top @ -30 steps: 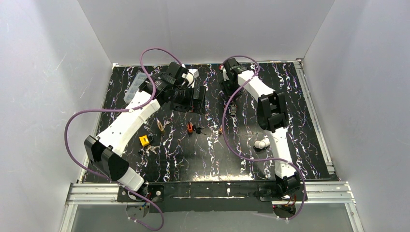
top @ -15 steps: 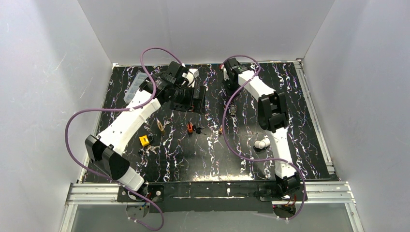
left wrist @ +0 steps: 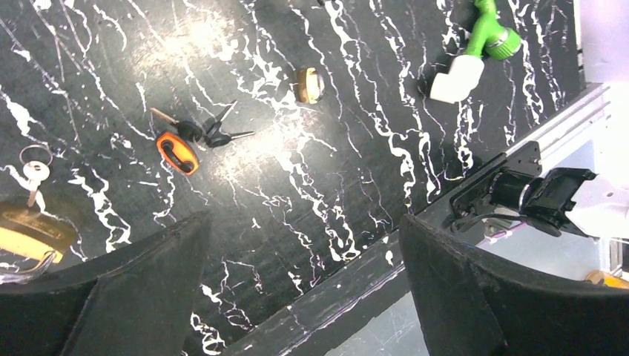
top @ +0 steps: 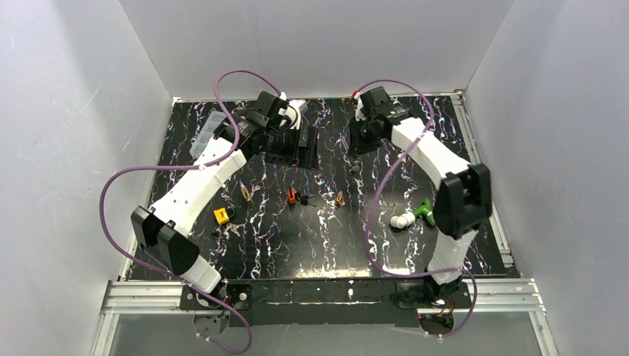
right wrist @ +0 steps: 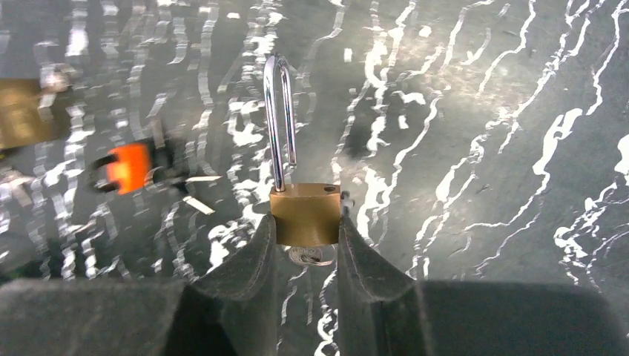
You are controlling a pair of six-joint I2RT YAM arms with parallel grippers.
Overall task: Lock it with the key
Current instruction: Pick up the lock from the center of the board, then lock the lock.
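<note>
My right gripper (right wrist: 305,222) is shut on the body of a brass padlock (right wrist: 305,211), which it holds above the table. The padlock's steel shackle (right wrist: 280,122) stands raised and open, pointing away from the fingers. A silver key head (right wrist: 310,256) shows just under the padlock's body, between my fingers. In the top view the right gripper (top: 357,148) hangs over the back middle of the table. My left gripper (left wrist: 303,222) is open and holds nothing. It sits at the back (top: 297,144), left of the right one.
On the black marbled table lie an orange fob with black keys (left wrist: 178,152), a second brass padlock (left wrist: 30,233) with a ringed key (left wrist: 33,167), a small brass piece (left wrist: 308,84), a green-and-white fitting (left wrist: 478,55) and a yellow block (top: 221,216). A clear box (top: 206,133) sits at the back left.
The right arm's elbow has swung out to the right, uncovering the green fitting. Its gripper has risen. The left arm has barely moved.
</note>
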